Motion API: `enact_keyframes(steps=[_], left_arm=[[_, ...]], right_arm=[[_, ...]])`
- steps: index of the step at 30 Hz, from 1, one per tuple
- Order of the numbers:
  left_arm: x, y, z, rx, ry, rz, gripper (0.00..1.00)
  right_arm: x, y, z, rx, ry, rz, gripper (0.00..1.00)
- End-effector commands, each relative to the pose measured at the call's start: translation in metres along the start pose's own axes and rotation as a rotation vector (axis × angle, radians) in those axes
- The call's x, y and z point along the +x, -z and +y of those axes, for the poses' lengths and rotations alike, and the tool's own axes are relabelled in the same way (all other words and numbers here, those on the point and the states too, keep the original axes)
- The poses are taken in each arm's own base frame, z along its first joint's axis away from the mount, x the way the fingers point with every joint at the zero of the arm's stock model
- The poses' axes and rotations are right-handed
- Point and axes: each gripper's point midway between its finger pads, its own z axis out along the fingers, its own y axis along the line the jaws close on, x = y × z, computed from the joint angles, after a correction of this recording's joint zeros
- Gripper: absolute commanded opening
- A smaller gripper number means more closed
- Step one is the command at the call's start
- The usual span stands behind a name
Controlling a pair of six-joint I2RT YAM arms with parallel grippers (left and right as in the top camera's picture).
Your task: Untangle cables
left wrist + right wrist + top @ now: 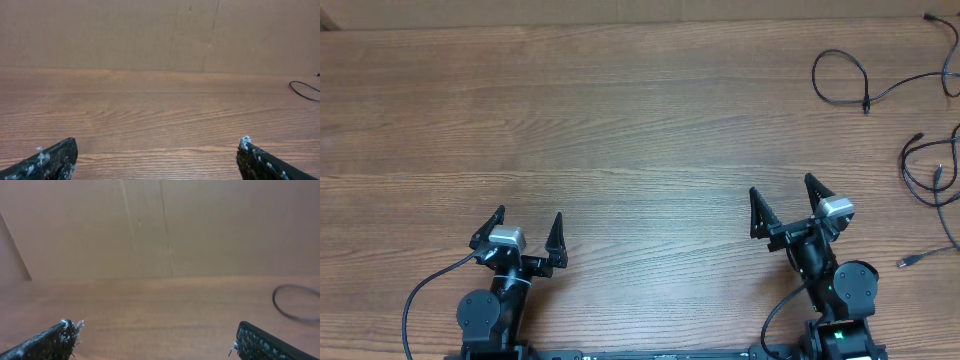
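Overhead view: both arms are parked at the near edge of the wood-grain table (620,120). The left gripper (529,214) has its jaws spread wide with nothing between them. The right gripper (780,185) is likewise spread wide and empty. Both point toward the far side.

The cables (865,90) lie at the table's far right, well apart from both grippers. One thin black cord forms a loose loop near the far right corner, with its plug end just below the loop. Nearer, at the right edge, more cords (906,152) overlap in a loose tangle, one with a silver-tipped plug (938,177). A separate small plug end (905,262) lies near the right edge, level with the right arm.

Left wrist view: two black fingers (50,160) sit at the lower corners with bare tabletop between them, and a bit of cord (290,86) shows at the right edge. A cardboard wall (150,30) stands behind.

Right wrist view: its fingers (50,342) are set wide, and a blurred cord loop (274,300) lies to the right.
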Motion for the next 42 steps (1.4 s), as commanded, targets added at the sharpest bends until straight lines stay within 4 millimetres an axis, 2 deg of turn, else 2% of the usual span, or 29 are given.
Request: enact_keyframes(steps=[1, 10, 32, 34, 42], left_arm=[[0.001, 0.0, 0.001, -0.007, -0.02, -0.005, 1.0], [0.001, 0.0, 0.001, -0.007, -0.02, -0.005, 1.0], [0.001, 0.0, 0.001, -0.007, -0.02, -0.005, 1.0], [0.001, 0.0, 0.001, -0.007, -0.02, -0.005, 1.0], [0.001, 0.0, 0.001, -0.007, -0.02, -0.004, 1.0]], right_arm=[[0.001, 0.004, -0.006, 0.026, -0.004, -0.007, 1.0], [0.0, 0.011, -0.011, 0.051, 0.002, -0.007, 1.0], [0.019, 0.032, -0.017, 0.088, 0.024, 0.058, 1.0], [0.013, 0.033, -0.015, 0.083, 0.044, 0.034, 1.0], [0.013, 0.033, -0.016, 0.084, 0.051, 0.037, 1.0]])
